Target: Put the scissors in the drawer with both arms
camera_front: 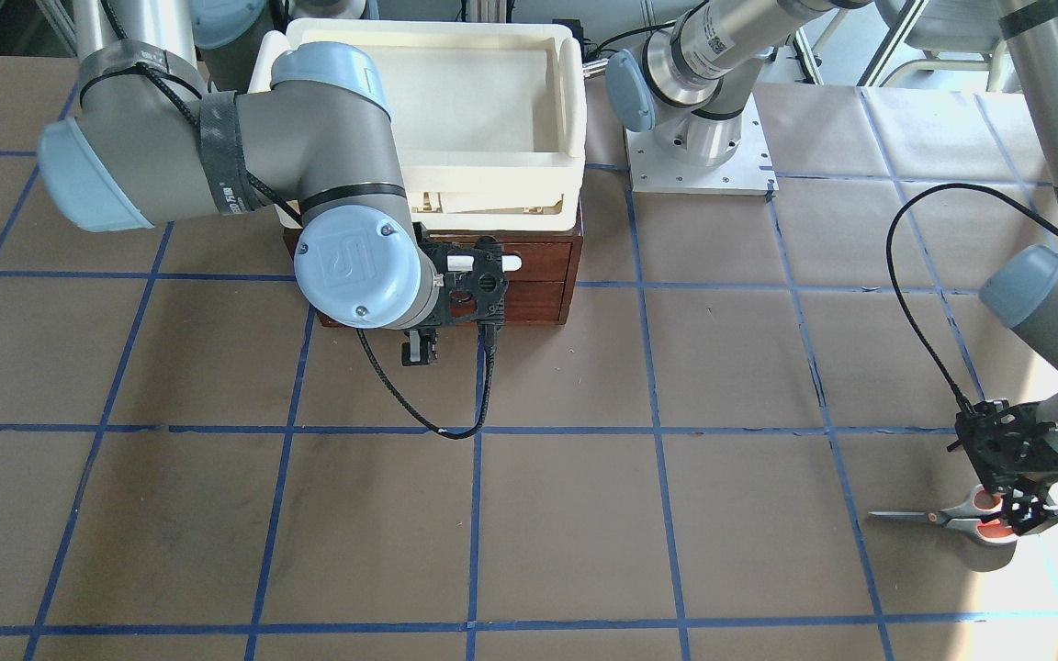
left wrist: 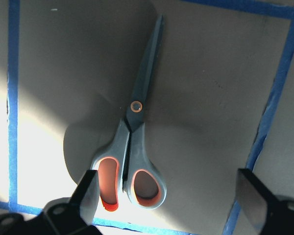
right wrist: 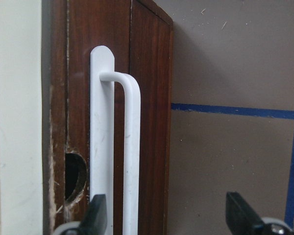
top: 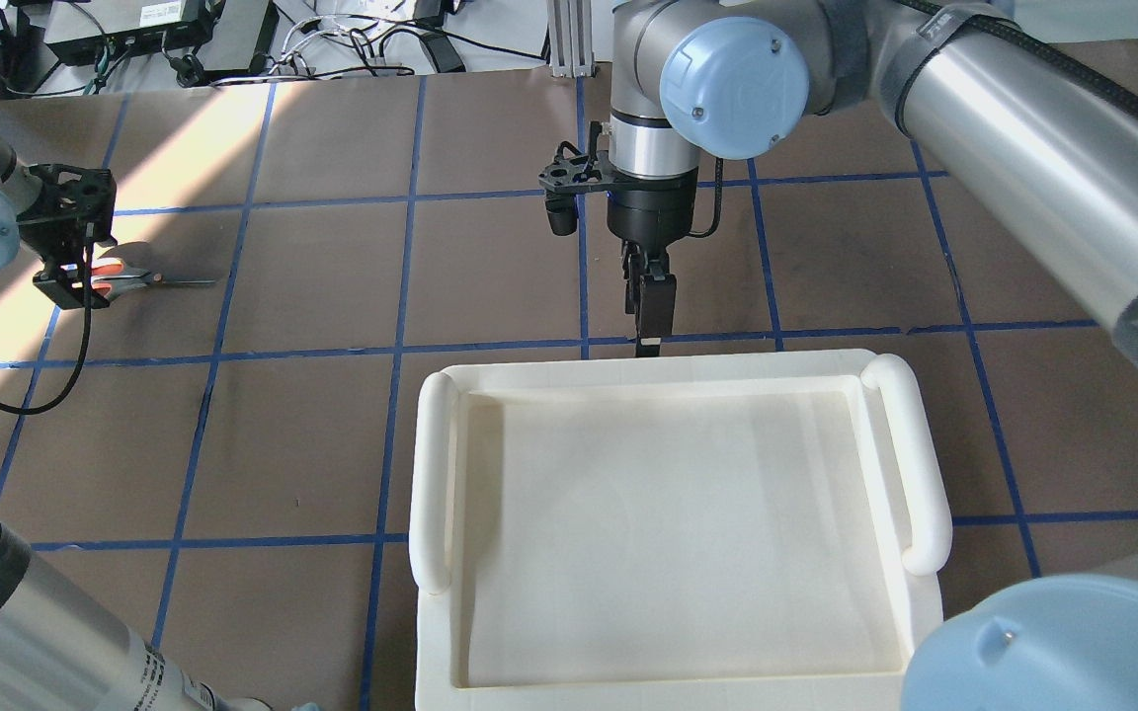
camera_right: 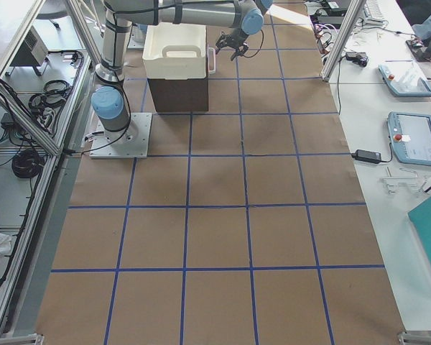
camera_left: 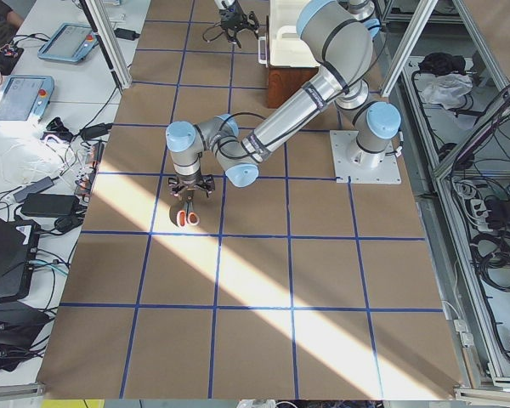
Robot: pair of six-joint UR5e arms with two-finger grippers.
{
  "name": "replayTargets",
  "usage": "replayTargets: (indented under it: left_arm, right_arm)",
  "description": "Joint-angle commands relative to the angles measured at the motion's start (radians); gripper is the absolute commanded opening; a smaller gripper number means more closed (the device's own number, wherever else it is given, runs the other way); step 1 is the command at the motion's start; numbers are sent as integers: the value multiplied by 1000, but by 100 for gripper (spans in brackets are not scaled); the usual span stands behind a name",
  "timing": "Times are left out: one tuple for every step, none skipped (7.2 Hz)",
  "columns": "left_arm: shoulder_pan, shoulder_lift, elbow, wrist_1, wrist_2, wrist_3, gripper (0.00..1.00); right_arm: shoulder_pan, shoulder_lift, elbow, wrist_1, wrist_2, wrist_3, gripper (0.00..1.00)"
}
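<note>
on the table [camera_front: 584, 514]: one scissors [camera_front: 947, 520], one drawer [camera_front: 543, 260], one tray [camera_front: 575, 101], two arms, namely the left arm [camera_front: 1043, 303] and the right arm [camera_front: 309, 138], each with one gripper.
tray: cream, sits on top of the wooden chest [camera_front: 547, 303] that holds the drawer; in the overhead view it hides the drawer entirely.
drawer: dark red-brown front with one white handle [right wrist: 131, 147], one round hole [right wrist: 74, 176] beside it, and a chipped edge next to the tray; the front looks flush with the chest, closed.
right gripper [right wrist: 169, 218]: fingers apart, facing the drawer front; the handle lies between them, close to one finger, not clamped.
in the way: the right arm's wrist covers most of the handle in the front-facing view; one black cable [camera_front: 419, 418] loops down from it over the table.
scissors: flat on the table, blades together, well apart from the drawer, on the left arm's side, partly in sunlight.
left gripper [left wrist: 169, 198]: fingers apart, over the scissors' handle loops; the loops lie between the fingers, just beside one and well clear of the other; blades point away from the gripper; whether it touches them cannot be told.
</note>
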Motion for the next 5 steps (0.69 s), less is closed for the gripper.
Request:
replayTargets:
  left_arm:
    - [1,-45,8,40,-20,82,94]
    - [1,-61,10,55,-32,88,94]
    - [1,-76,10,68,-32,88,94]
    - [1,-87,8,72,-35,90,94]
    - [1,-90,10,74,-53,94,94]
  right_arm:
    - [22,25,1,-4,-6,9,87]
    - [25,28,4,-4,-12,7,87]
    - [26,34,11,-1,-23,7,87]
    - [30,34,18,1,-51,4,87]
    - [30,34,19,-2,-48,6,87]
